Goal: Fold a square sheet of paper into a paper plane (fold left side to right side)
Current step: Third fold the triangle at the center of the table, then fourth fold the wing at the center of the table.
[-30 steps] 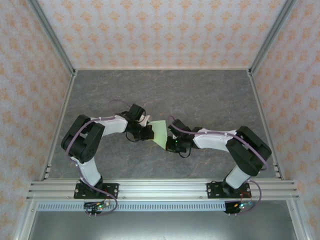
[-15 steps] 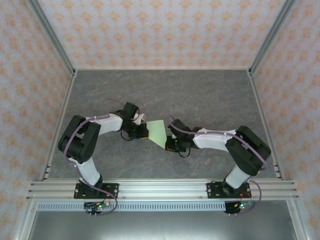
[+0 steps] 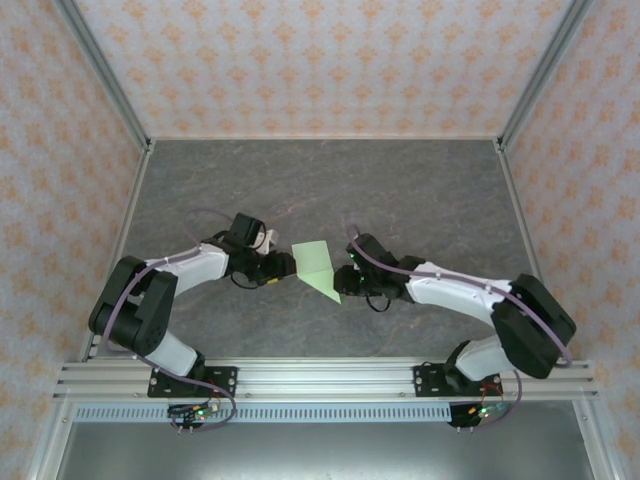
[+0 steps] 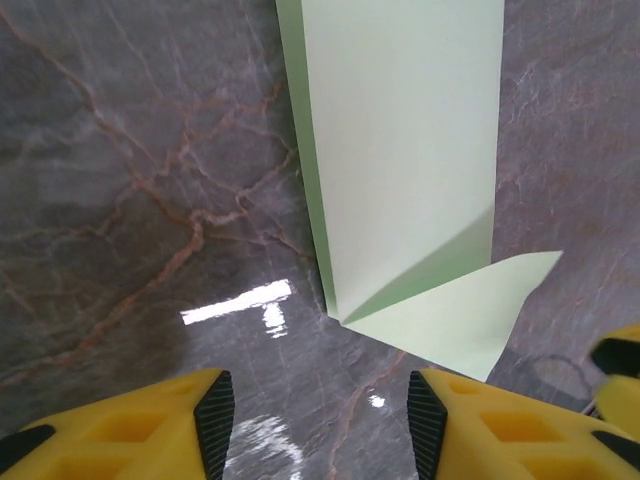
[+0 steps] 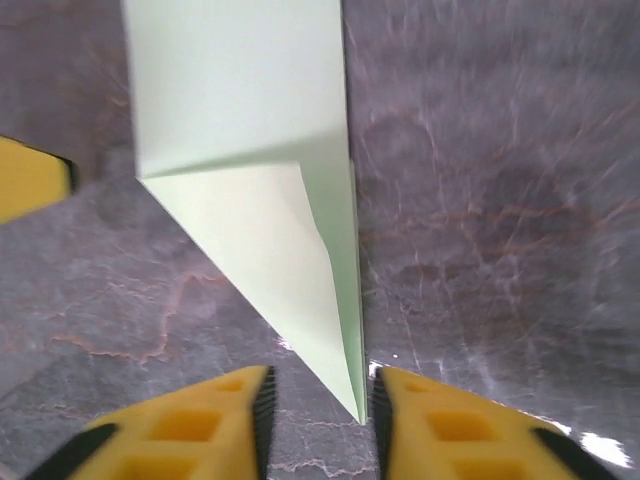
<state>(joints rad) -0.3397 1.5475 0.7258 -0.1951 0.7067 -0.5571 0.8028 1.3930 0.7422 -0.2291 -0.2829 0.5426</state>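
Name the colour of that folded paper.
The folded paper sheet is plain pale green, clearest in the left wrist view.

Folded green paper point(image 3: 317, 267) sits mid-table point(image 3: 420, 190), a wedge with its flat end toward the back and its point toward the front. The left gripper point(image 3: 286, 265) is right at its left edge, and the right gripper point(image 3: 344, 281) is tucked against the pointy end on the other side. Grey marble-look top.
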